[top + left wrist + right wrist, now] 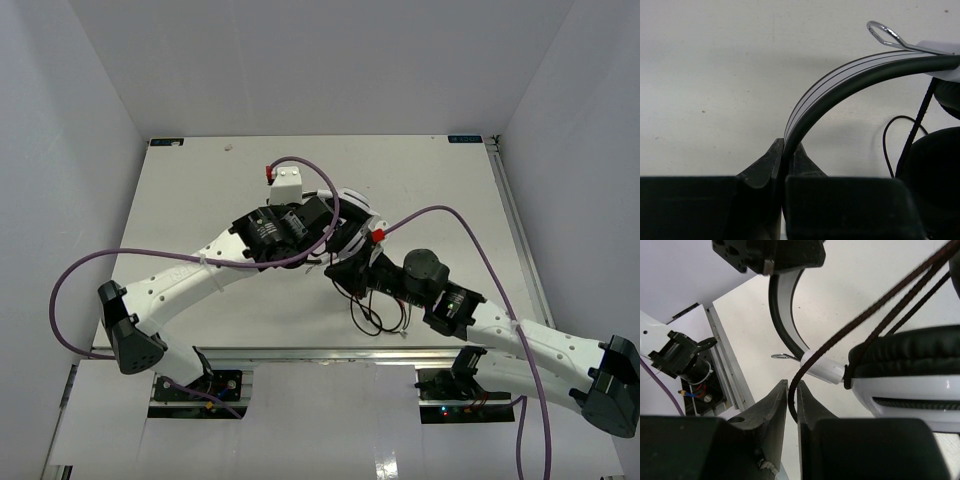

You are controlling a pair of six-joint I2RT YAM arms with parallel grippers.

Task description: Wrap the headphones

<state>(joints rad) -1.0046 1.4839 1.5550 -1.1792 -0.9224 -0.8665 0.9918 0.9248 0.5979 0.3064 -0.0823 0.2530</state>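
We find the left gripper (785, 150) clamped tight on the headband (840, 82), headphones (910, 380) at mid-table (200, 180) between both grippers, right gripper (791, 387) jaws nearly closed around the cord (880, 315), pinch unconfirmed.

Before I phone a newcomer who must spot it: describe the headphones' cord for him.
On the white table, find where both arms meet over the headphones. The cord loops just nearer the bases, running up between the right fingers. Unlike the thick purple cables, it is thin and dark.
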